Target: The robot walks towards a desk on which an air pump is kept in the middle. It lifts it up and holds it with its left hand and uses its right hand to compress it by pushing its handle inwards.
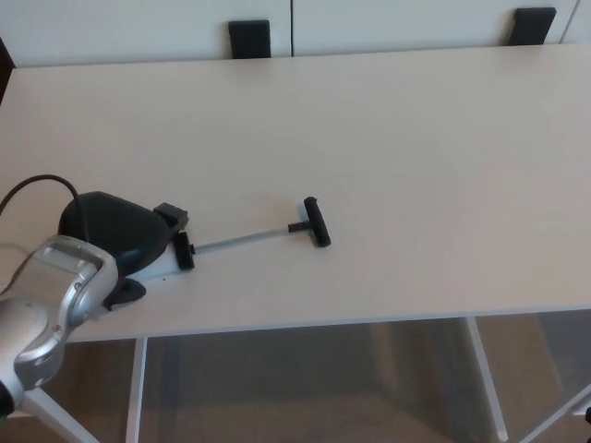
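Black and closed over the barrel of the air pump (199, 247), the left hand (115, 233) has its fingers wrapped on it near the pale worktop's (388, 138) front-left edge. Rightward, rod and T-handle (315, 222) angle outward, extended. Two dark chair backs (249, 37) stand beyond.

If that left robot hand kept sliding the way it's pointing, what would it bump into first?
The left robot hand points right along the air pump, so it would likely reach the T-handle first; beyond that only bare desk shows.
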